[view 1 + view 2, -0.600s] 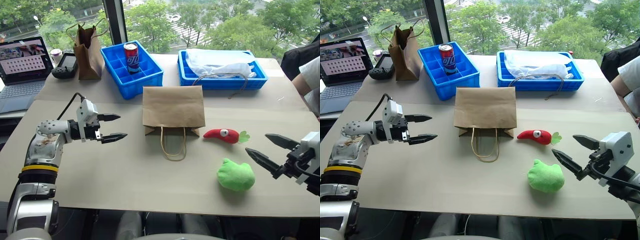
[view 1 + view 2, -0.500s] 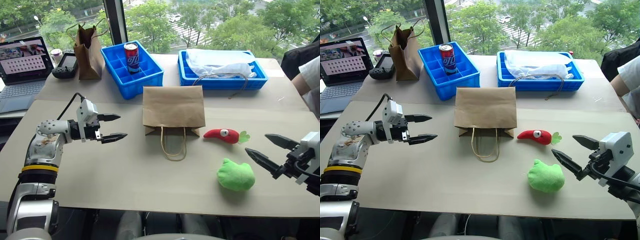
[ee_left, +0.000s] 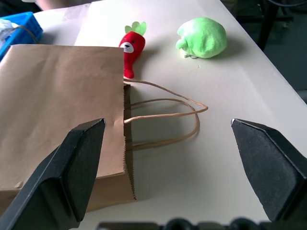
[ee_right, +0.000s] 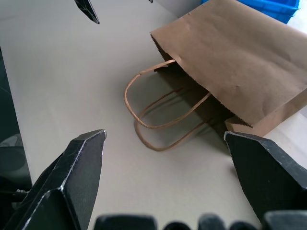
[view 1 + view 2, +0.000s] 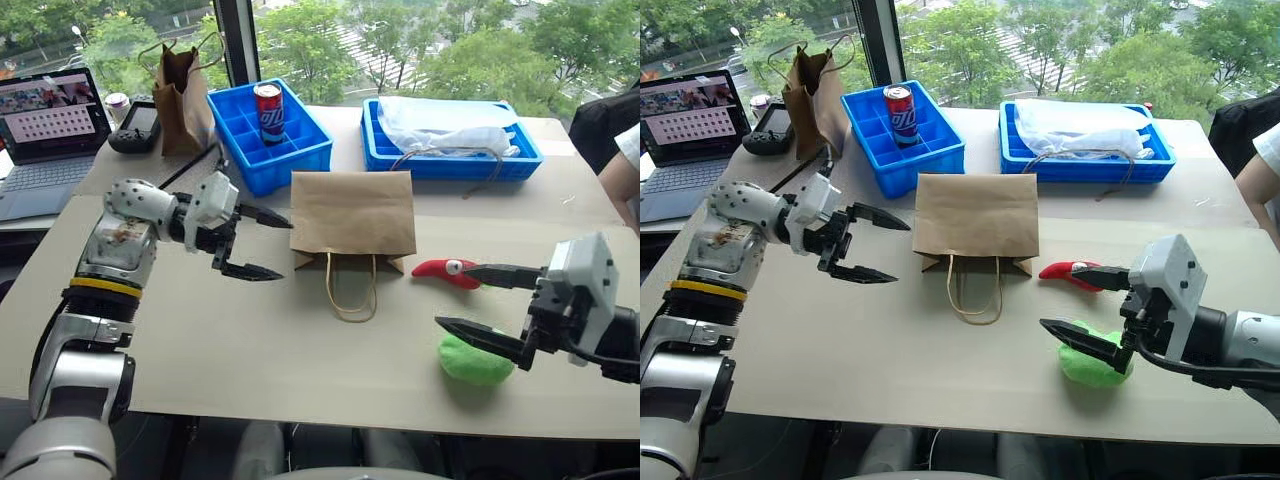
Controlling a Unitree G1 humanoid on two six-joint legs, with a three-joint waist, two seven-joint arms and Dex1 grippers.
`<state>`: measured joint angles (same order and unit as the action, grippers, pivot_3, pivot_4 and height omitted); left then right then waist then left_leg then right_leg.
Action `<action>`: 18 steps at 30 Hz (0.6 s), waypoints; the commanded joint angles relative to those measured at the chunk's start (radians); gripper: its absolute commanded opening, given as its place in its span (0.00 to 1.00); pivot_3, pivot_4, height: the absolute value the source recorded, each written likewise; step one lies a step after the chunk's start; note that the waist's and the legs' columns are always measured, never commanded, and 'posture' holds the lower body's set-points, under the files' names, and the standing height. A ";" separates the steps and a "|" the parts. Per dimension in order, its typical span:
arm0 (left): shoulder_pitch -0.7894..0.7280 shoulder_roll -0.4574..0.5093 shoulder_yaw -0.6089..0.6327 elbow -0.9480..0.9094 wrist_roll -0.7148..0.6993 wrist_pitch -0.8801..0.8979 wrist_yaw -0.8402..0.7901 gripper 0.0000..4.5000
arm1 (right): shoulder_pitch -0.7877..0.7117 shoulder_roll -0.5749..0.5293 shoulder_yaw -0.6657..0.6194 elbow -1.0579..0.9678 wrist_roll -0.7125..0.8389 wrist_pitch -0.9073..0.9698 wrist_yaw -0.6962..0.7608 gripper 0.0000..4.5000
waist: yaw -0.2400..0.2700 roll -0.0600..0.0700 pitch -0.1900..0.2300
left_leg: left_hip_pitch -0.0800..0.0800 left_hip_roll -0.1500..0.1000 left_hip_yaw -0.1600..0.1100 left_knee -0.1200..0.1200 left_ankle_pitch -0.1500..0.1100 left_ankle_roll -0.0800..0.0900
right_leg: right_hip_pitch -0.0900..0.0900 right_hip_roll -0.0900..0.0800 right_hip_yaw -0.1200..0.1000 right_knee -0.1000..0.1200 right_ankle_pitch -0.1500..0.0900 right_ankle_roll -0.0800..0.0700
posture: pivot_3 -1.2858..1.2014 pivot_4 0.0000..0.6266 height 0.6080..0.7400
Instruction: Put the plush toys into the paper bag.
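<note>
The paper bag lies flat mid-table, its mouth and cord handles toward me. To its right lies the red chili plush toy, and nearer me the green blob plush toy. My left gripper stands open just left of the bag, fingers pointing at it. My right gripper is open too, one finger over the green blob, the other reaching the chili's stem end. The left wrist view looks over the bag to the chili and blob. The right wrist view faces the bag's mouth.
At the back stand a smaller dark brown bag, a blue divided bin holding a can, and a blue tray with a plastic bag. A laptop sits far left. A person's arm shows at the right edge.
My left gripper has swung right, close to the bag's left side, and rolled. My right gripper has moved left, over the green blob and up to the chili.
</note>
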<state>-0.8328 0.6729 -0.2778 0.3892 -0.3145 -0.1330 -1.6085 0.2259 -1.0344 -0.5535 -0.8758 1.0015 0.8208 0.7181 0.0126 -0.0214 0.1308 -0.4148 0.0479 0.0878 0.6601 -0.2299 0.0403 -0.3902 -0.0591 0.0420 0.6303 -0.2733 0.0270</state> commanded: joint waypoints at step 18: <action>-0.354 -0.287 -0.219 0.596 0.087 -0.793 -0.006 1.00 | 0.207 0.061 -0.052 -0.171 0.055 0.093 -0.307 0.98 | -0.002 -0.001 0.001 | -0.002 -0.002 -0.002 0.002 -0.001 0.002 | 0.000 0.001 0.002 0.000 0.001 0.002 | 0.52 0.24 0.88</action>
<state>-1.1402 0.3769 -0.4976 1.0119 -0.1468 -0.9596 -1.6107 0.4252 -0.9763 -0.5654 -1.0217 1.0447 0.9269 0.4129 0.0102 -0.0226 0.1314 -0.4166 0.0461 0.0852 0.6627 -0.2306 0.0424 -0.3893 -0.0586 0.0436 0.6301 -0.2725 0.0293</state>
